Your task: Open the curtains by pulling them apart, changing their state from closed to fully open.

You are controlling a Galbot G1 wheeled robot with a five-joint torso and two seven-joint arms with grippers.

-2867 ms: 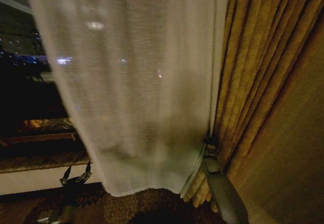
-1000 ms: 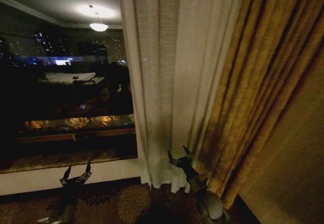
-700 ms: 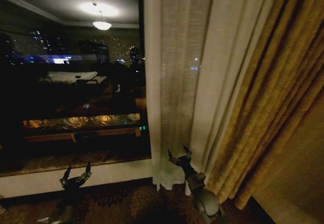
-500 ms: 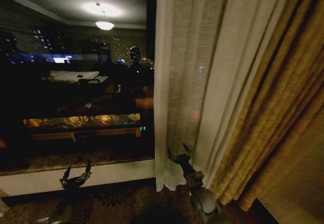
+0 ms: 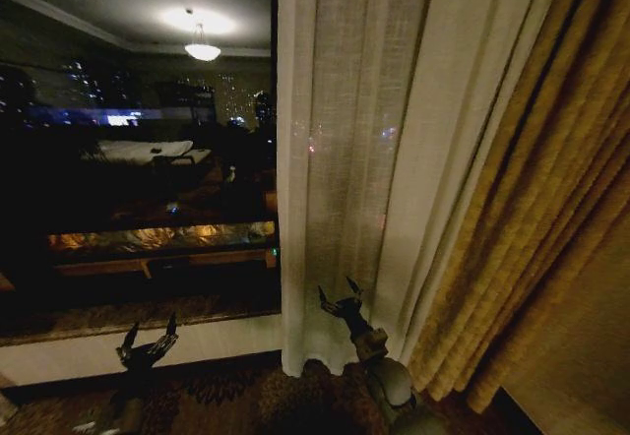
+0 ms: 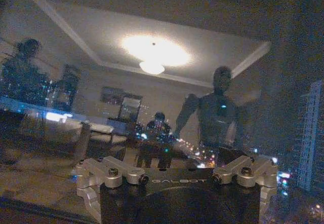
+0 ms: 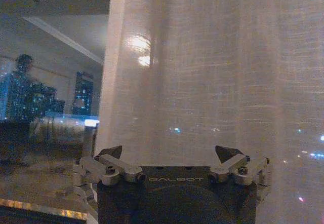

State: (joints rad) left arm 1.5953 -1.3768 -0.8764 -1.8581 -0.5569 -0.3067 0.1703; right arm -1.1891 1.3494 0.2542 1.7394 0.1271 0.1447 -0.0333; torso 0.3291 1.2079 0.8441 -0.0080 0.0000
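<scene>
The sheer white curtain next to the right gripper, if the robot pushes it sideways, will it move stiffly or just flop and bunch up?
The sheer white curtain probably flops and bunches: it already hangs in soft pleats. Window lights glow through it, so it is likely thin and light. The open right gripper may just slide across it.

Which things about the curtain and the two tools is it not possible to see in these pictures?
- Sheer curtain: top and rail cut off by the head view's upper edge.
- Second sheer panel: lies beyond the head view's left edge, if anywhere.
- Golden drape: hides where the sheer's right edge ends.
- Right tool: open before the sheer; contact with fabric unclear in the dark.
- Left tool: open, low by the window sill; arm too dark.
</scene>
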